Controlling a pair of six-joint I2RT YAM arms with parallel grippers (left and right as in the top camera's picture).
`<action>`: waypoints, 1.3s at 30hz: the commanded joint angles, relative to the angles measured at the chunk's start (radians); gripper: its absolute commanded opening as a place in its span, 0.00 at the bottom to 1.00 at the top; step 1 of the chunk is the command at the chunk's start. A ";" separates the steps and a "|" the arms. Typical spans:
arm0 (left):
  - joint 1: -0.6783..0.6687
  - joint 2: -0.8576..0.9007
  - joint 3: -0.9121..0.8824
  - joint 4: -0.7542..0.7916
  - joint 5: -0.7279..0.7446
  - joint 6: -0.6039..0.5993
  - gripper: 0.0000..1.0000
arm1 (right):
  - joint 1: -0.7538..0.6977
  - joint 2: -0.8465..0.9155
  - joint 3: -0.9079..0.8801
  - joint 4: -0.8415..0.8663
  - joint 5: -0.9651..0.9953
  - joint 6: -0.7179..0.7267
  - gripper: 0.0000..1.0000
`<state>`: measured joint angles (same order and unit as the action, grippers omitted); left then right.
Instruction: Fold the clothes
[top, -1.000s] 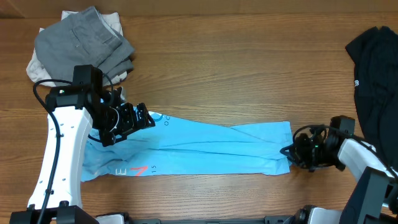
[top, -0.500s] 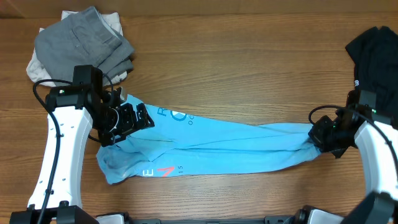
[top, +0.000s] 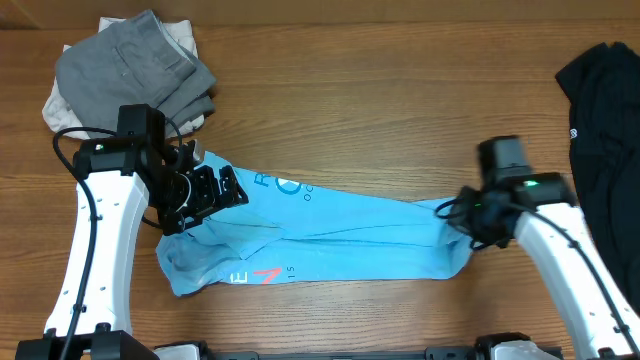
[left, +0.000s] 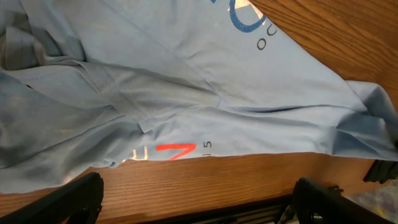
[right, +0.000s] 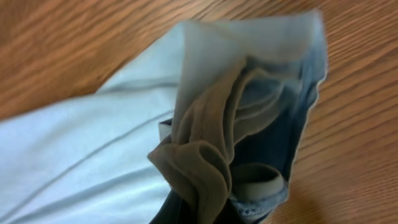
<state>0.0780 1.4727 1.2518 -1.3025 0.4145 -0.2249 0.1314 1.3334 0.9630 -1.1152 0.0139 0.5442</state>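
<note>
Overhead, a grey garment (top: 135, 62) lies crumpled on an off-white garment (top: 55, 108) at the 10 o'clock corner of the wooden surface (top: 380, 90). Just toward 5 o'clock from that pile, the left arm (top: 100, 230) reaches in from the 8 o'clock edge. The left jaws stand spread wide, released and grasping nothing, above the rumpled left end of the light blue T-shirt (top: 340, 235).

The shirt lies on the surface as a long, folded band below centre, running from 8 o'clock to about 4 o'clock. Dark and white lettering shows beside the left jaws, and a red mark shows near the lower edge. From the left wrist, the same cloth (left: 186, 87) spreads creased beneath the parted jaws, touching neither.

The right arm (top: 555, 240) comes in from the 4 o'clock corner. The right jaws are clenched on the shirt's right end, and the right wrist view shows bunched, layered folds (right: 217, 155) gathered there. A black garment (top: 600, 110) lies at the 2 o'clock edge, apart from the shirt.
</note>
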 joint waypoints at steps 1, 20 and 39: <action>-0.006 -0.008 0.006 -0.003 -0.006 0.027 1.00 | 0.111 -0.001 0.009 0.003 0.093 0.111 0.04; -0.006 -0.008 0.006 -0.003 -0.006 0.027 1.00 | 0.536 0.167 0.005 0.064 0.121 0.299 0.87; -0.006 -0.008 0.006 -0.003 -0.006 0.027 1.00 | 0.024 0.020 0.053 -0.031 -0.039 0.011 0.95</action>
<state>0.0780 1.4727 1.2518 -1.3052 0.4145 -0.2249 0.1883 1.3590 1.0218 -1.1614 0.0555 0.6544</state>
